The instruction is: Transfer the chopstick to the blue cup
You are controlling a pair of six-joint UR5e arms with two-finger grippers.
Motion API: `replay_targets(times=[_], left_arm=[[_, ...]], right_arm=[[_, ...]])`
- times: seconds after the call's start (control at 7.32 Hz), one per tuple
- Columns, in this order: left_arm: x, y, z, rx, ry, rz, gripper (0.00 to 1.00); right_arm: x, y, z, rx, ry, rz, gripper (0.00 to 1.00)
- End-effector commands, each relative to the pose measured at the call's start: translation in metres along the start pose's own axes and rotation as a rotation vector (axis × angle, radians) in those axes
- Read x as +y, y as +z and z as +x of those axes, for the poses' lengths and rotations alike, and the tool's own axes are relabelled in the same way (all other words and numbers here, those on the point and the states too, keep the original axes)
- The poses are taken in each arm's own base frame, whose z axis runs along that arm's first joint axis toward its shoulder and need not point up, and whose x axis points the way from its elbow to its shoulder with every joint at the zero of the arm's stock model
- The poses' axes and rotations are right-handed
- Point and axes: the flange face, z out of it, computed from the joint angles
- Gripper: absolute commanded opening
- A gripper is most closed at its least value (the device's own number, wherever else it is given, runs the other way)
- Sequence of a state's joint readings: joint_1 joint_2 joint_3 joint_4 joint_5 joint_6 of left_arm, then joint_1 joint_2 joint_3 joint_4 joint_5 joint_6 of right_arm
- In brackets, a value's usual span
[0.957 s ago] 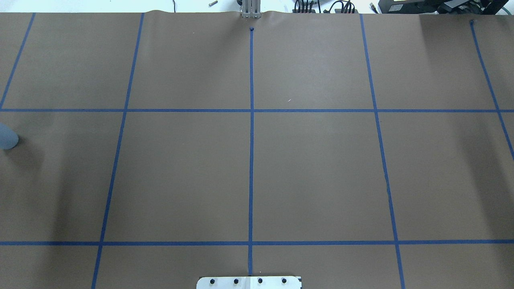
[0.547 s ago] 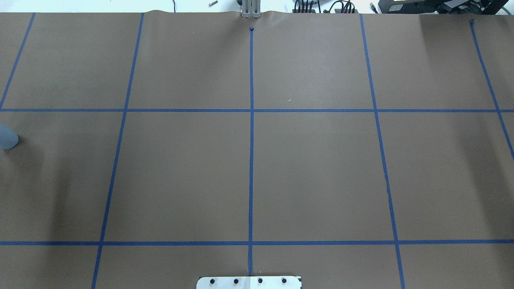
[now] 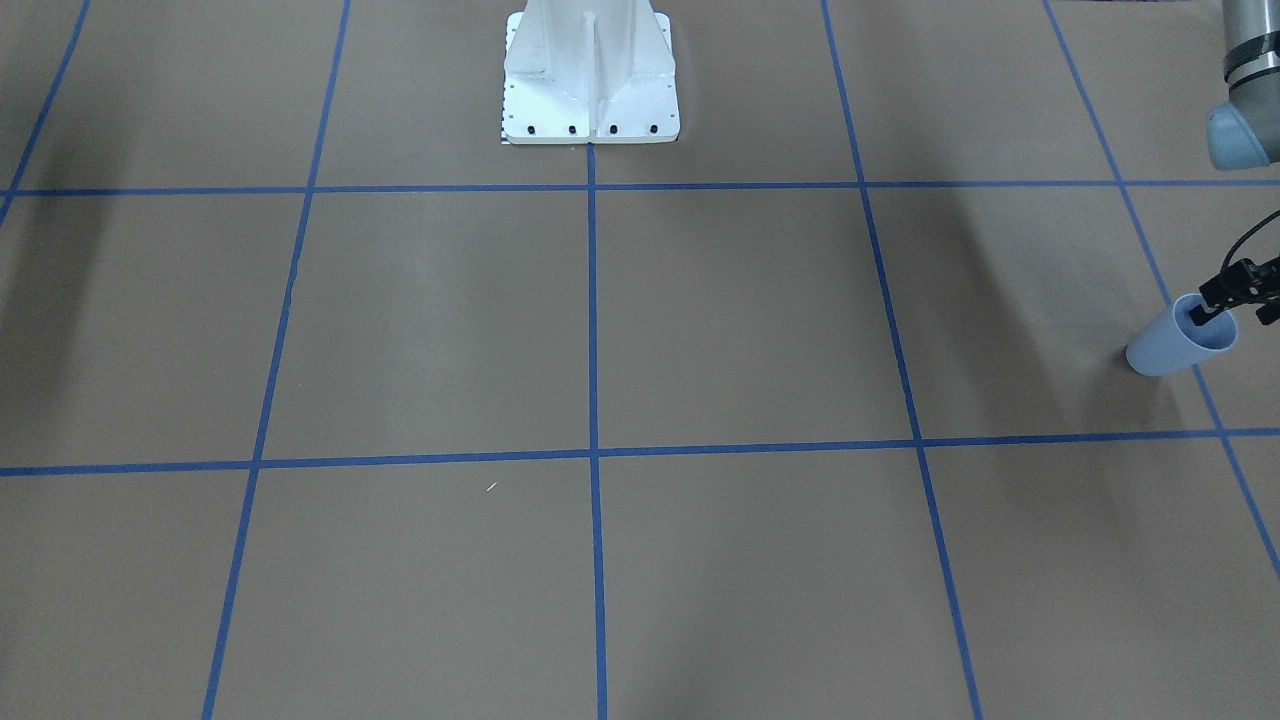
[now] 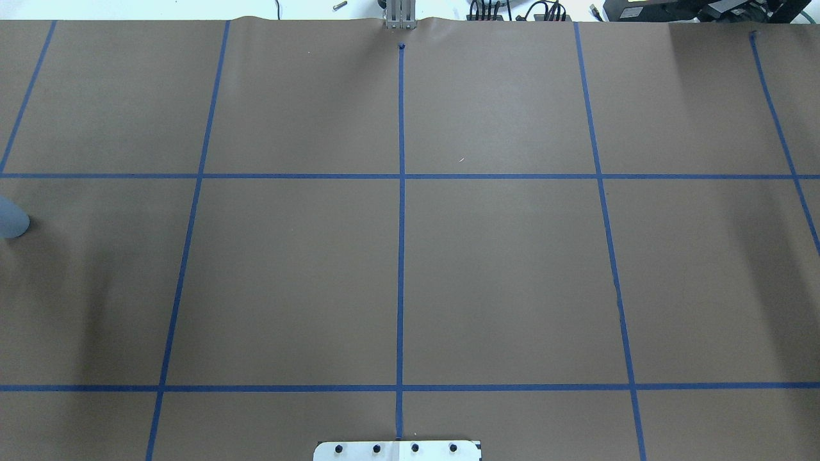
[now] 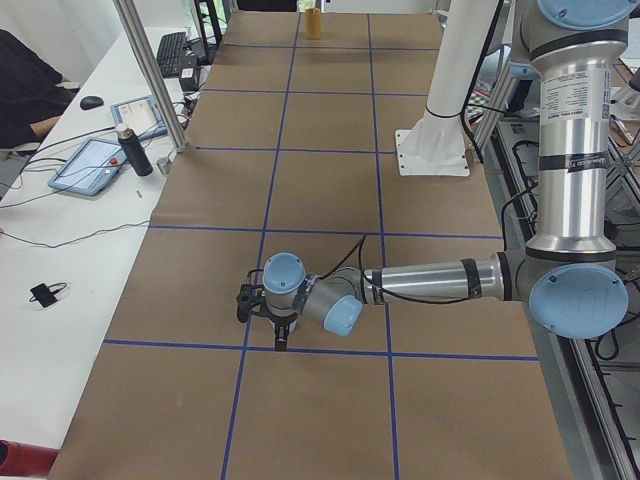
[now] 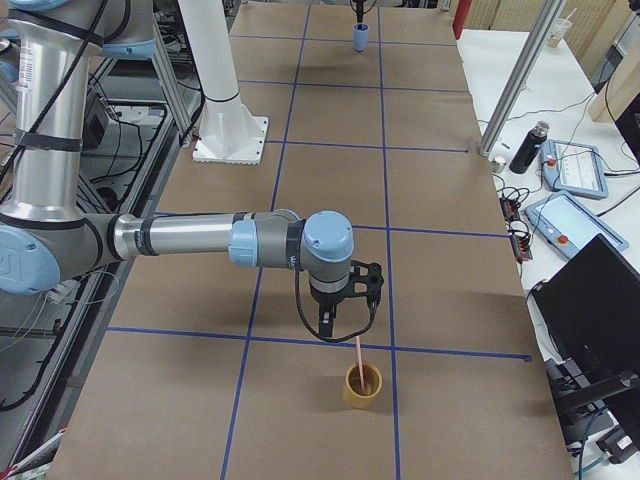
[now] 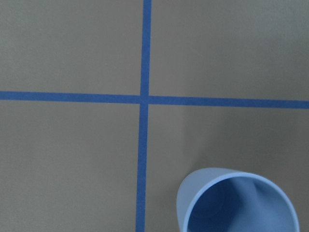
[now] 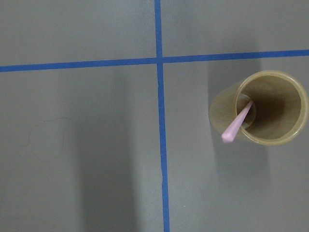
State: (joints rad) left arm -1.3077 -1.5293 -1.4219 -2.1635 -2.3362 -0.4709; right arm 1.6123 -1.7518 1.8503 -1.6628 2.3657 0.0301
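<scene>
The blue cup [image 3: 1170, 345] stands at the table's left end; it also shows at the edge of the overhead view [image 4: 9, 219] and low in the left wrist view [image 7: 236, 203], its inside bare. My left gripper [image 3: 1205, 312] hangs just over its rim; it is open. The pale-pink chopstick [image 8: 237, 125] leans in a yellow cup [image 8: 268, 108] at the table's right end. In the exterior right view the right gripper [image 6: 345, 325] hovers just above the chopstick [image 6: 358, 352] top. It is open.
The white robot pedestal [image 3: 590, 90] stands at the table's rear middle. Blue tape lines divide the brown table cover [image 4: 500, 275] into squares. Beyond the far edge are aluminium posts [image 6: 520, 80], a dark bottle [image 6: 527, 148], tablets and a laptop [image 6: 590, 320]. A person's sleeve [image 5: 25, 90] rests on the side desk.
</scene>
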Motion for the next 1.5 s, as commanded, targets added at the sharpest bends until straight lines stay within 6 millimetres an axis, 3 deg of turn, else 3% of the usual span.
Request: replay_targets(times=[0.0,0.14,0.55,0.68,0.82,1.09,1.23,1.37], left_arm=[[-0.011,0.007,0.001,-0.001,-0.012,-0.006,0.50],[-0.020,0.005,0.010,0.006,-0.093,0.003,0.00],[-0.018,0.006,0.027,0.065,-0.115,-0.039,0.00],[-0.018,-0.005,0.044,0.125,-0.114,-0.071,0.00],[-0.030,-0.029,0.074,0.149,-0.144,-0.106,0.00],[-0.083,-0.098,0.172,0.128,-0.184,-0.123,0.00],[-0.104,-0.122,0.211,0.132,-0.206,-0.118,0.00],[-0.122,-0.137,0.263,0.153,-0.277,-0.104,0.00]], right_arm=[[-0.003,-0.002,-0.004,-0.003,-0.002,0.005,1.00],[-0.011,-0.006,-0.006,0.000,-0.008,0.011,1.00],[-0.011,-0.005,-0.006,-0.001,-0.007,0.008,1.00],[-0.012,-0.005,-0.007,-0.002,-0.008,0.009,1.00],[-0.012,-0.005,-0.006,-0.001,-0.007,0.008,1.00],[-0.011,-0.005,-0.007,-0.006,-0.009,0.008,1.00],[-0.010,-0.006,-0.007,-0.006,-0.011,0.011,1.00],[-0.008,-0.005,-0.006,-0.008,-0.016,0.010,1.00]])
